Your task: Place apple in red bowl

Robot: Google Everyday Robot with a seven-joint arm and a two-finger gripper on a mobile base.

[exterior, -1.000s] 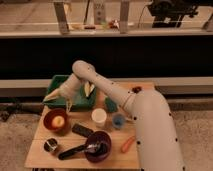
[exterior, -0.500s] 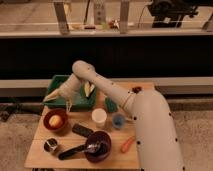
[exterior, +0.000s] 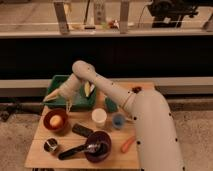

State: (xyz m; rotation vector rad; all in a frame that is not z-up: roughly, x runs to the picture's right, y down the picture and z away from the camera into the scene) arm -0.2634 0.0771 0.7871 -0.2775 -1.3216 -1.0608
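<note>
**Apple in red bowl, gripper above**

Resting inside the red bowl (exterior: 55, 121): the apple (exterior: 55, 120), yellow-orange, roughly centred within the rim. Bowl at the left side of the table (exterior: 80, 156).

Directly above and slightly right of the bowl: the gripper (exterior: 64, 102), pointing down, apart from the apple. Carrying nothing, as far as shown; width between fingers not discernible. Arm (exterior: 100, 87) reaching in from the right of the bowl, crossing over the green tray (exterior: 54, 84).

Behind the bowl, toward the far table edge: the green tray, with pale yellowish items inside, kind unclear.

Right of the bowl: a white cup (exterior: 99, 118), then a small blue cup (exterior: 118, 121) beyond it.

Just right of and slightly in front of the bowl: a flat dark block (exterior: 82, 130).

In front of the bowl, near the table's front edge: a small metal can (exterior: 50, 145).

In front and to the right of the bowl: a maroon bowl (exterior: 98, 146) with a black-handled utensil (exterior: 72, 151) lying across its rim, handle pointing left.

Further right of the maroon bowl: a carrot (exterior: 128, 144) near the table's right edge.
</note>
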